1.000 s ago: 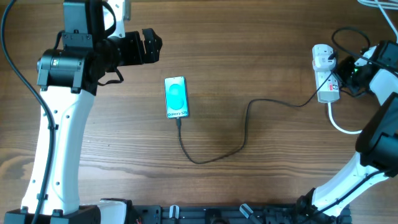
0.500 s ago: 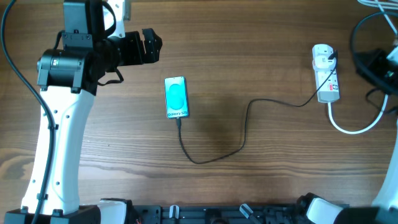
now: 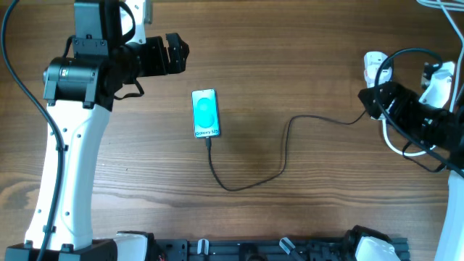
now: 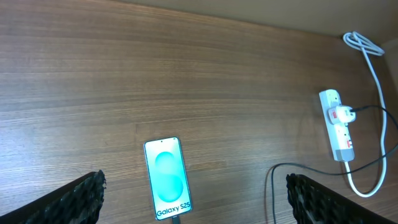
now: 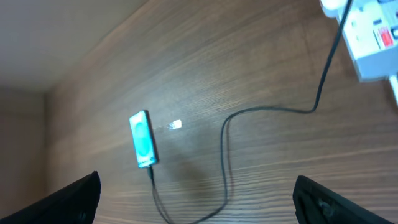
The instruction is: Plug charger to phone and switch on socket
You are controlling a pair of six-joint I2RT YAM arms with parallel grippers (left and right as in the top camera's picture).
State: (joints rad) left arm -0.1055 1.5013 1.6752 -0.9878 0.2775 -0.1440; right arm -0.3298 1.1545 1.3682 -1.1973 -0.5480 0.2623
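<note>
Nearest my edge of the bench (image 3: 312, 217), the charger (image 3: 233, 187) lies in a slack loop. Its free end meets the near end of the phone (image 3: 205, 113), which lies flat and screen up, left of the bench's middle. That joint looks seated, so I judge the plugging done. From the loop the cable runs toward the right edge and on to the socket (image 3: 373, 64), which lies close to that edge, toward the far right corner.

All the change is on the right. A second ago the right arm was at the socket's side. Half a second ago it had swung out past the right edge. Now it is back across the socket's near half, hiding that part from above. The right gripper (image 5: 196, 186) is spread wide and holds nothing. Its camera catches the socket only in a top corner, so I take it to be off the strip. The switch (image 5: 386, 37) shows red there, but I cannot tell whether it is on.

Farthest off, toward the far left corner, the left gripper (image 3: 180, 54) hangs spread and empty. It has not moved.
</note>
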